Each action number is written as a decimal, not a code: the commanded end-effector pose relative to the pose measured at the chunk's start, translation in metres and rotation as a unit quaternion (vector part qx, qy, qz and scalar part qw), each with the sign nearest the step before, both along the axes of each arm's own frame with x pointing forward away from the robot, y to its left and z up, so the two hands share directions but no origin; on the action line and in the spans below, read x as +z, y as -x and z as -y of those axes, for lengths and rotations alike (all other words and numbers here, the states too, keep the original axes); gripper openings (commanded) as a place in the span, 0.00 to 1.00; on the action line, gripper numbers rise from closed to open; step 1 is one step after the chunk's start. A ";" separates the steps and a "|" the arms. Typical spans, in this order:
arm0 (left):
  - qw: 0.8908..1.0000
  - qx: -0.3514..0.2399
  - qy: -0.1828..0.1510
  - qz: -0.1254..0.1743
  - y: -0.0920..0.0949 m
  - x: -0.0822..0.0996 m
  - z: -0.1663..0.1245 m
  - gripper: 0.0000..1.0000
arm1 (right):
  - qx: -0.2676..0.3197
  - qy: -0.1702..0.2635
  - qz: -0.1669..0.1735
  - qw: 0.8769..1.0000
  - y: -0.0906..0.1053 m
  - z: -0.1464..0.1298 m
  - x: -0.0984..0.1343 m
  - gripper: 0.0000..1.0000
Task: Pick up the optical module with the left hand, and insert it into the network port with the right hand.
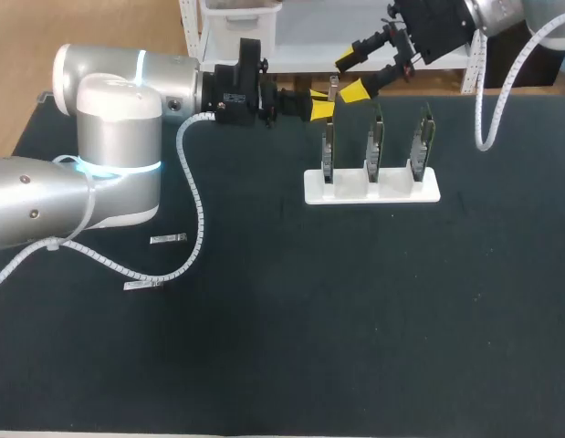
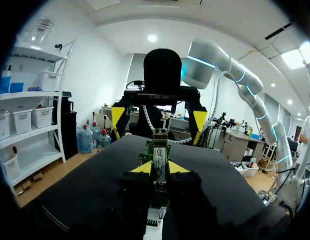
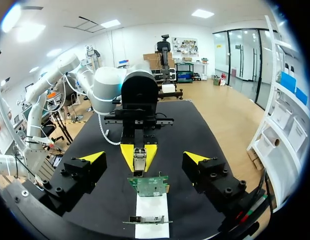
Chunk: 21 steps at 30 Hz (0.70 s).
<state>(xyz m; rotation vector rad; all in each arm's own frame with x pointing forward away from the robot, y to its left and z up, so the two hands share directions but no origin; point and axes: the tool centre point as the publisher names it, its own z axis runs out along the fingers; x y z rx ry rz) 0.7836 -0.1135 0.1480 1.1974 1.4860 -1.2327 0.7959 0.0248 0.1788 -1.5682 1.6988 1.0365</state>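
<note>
Silver and slim, the optical module (image 3: 139,159) is clamped between the yellow tips of the left gripper (image 1: 321,104). The leftmost green circuit board (image 1: 328,146) on the white holder (image 1: 392,190) stands just under that gripper.

The danger, as I judge it, is in the handover. Only a short end of the module sticks out past the left fingers. If the right gripper (image 1: 350,77) closes off-centre or before it is squared up, it could twist the module in the grasp or knock it loose, and a dropped module would land on the boards beneath. Closing too near the left fingertips could also jam yellow tip against yellow tip. A skewed hold would then bring the module crooked to the network port, where it could bind.

The left arm reaches in level from its own side, wrist horizontal, fingers pointing toward the right gripper. The right arm slants down from the far corner, its fingers spread wide and empty. The module lies just ahead of them, in line with the gap and untouched.
</note>
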 end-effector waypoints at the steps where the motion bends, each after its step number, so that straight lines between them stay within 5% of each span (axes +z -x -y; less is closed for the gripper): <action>1: 1.000 -0.002 -0.001 -0.001 -0.002 0.000 0.000 0.00 | 0.001 0.003 -0.005 1.000 0.000 -0.003 -0.002 1.00; 21: 1.000 -0.002 -0.001 -0.001 -0.002 0.000 0.000 0.00 | 0.013 0.003 -0.007 1.000 0.002 -0.013 -0.001 1.00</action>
